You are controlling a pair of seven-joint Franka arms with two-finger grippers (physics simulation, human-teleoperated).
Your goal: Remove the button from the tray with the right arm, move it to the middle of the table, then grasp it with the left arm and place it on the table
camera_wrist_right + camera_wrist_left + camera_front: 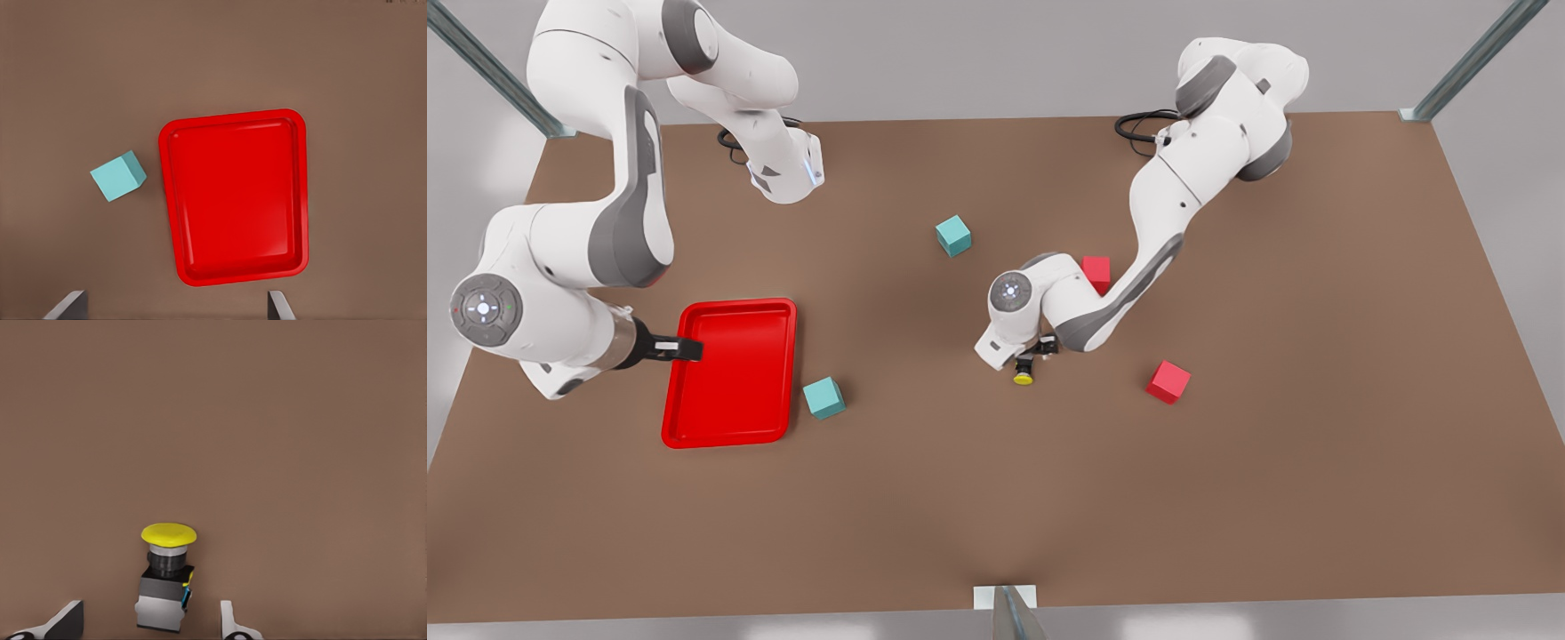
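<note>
- My left pincer (1030, 354), right of frame centre, stands spread around the button (1024, 377), fingers apart from its base.
- The button seems to rest on the worktop (996, 498); I'd lift straight, without nudging it.
- My right pincer (685, 349) waits spread over the tray (734, 434).

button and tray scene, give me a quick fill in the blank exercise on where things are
1. The button has a round ____ cap.
2. The left gripper has its fingers ____, one on each side of the button.
3. The right gripper hangs over the ____ tray.
4. A ____ cube sits on the table beside the tray.

Missing words: yellow; open; red; teal
</note>
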